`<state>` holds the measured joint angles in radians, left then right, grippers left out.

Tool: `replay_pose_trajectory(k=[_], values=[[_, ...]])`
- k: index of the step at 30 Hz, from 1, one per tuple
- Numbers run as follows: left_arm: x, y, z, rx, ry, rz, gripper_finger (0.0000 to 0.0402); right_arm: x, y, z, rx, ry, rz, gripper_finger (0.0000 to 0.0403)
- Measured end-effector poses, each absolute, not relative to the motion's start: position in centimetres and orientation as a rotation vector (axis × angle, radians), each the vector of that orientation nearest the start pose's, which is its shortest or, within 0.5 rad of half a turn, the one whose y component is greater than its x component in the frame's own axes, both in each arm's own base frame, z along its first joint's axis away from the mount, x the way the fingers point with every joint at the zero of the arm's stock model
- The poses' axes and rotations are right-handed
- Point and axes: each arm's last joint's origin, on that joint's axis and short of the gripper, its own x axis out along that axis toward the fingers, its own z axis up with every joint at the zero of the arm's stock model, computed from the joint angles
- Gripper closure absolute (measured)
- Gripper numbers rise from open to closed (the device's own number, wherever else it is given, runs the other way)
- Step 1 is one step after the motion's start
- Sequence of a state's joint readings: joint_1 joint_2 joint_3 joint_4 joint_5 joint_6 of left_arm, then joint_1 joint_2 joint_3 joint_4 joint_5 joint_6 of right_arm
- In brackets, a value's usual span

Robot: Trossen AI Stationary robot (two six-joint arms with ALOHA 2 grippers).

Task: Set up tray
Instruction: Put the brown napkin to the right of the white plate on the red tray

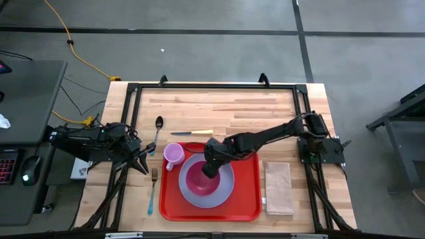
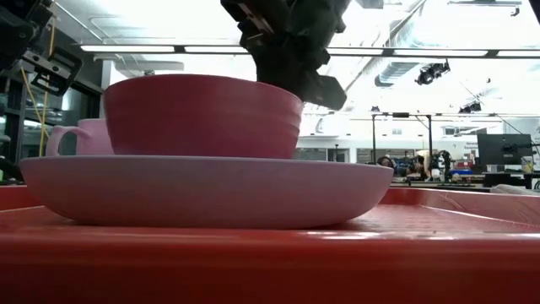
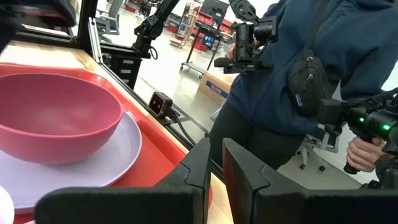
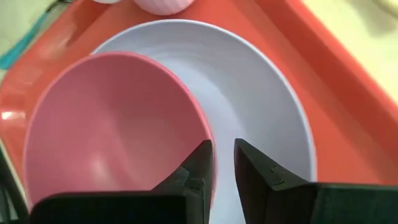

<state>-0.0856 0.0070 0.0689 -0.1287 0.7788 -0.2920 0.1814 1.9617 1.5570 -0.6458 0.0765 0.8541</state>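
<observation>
Tray (image 1: 249, 199) lies on the bench's front middle, seen from above, holding plate, bowl (image 1: 199, 179) and cup. Right wrist view: your right end effector (image 4: 222, 163) straddles the bowl's rim, barely parted; lift straight up to avoid tipping it. Left end effector (image 3: 215, 163) waits, grasping nothing.

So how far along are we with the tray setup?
Done: the plate sits on the red tray, the pink bowl on the plate, the mug at the tray's corner. In hand: the right gripper straddles the bowl's rim with a narrow gap between its fingers. Left: spoon, knife, fork and napkin lie off the tray. The left gripper waits nearby.
</observation>
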Motion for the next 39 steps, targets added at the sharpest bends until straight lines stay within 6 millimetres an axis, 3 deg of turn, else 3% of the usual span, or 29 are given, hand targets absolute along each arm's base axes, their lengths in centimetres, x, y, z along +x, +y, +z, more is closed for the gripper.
replay_pose_trajectory(k=[15,19,27,32,39], values=[[8.3,-2.8,17.4,-0.297,0.191,-0.849,0.0328,40.1,7.3,26.2,0.561,1.136,-0.413,0.0365],[8.3,-2.8,17.4,-0.297,0.19,-0.849,0.0328,39.0,7.2,27.1,0.604,1.25,-0.471,0.0368],[8.3,-2.8,17.4,-0.297,0.191,-0.849,0.0328,34.6,8.4,26.9,0.582,1.593,-0.759,0.0359],[8.3,-2.8,17.5,-0.297,0.19,-0.849,0.0328,33.4,10.4,26.2,0.65,1.612,-0.756,0.0363],[8.3,-2.8,17.5,-0.297,0.191,-0.85,0.0328,29.9,12.0,24.5,0.727,1.69,-0.91,0.0362]])
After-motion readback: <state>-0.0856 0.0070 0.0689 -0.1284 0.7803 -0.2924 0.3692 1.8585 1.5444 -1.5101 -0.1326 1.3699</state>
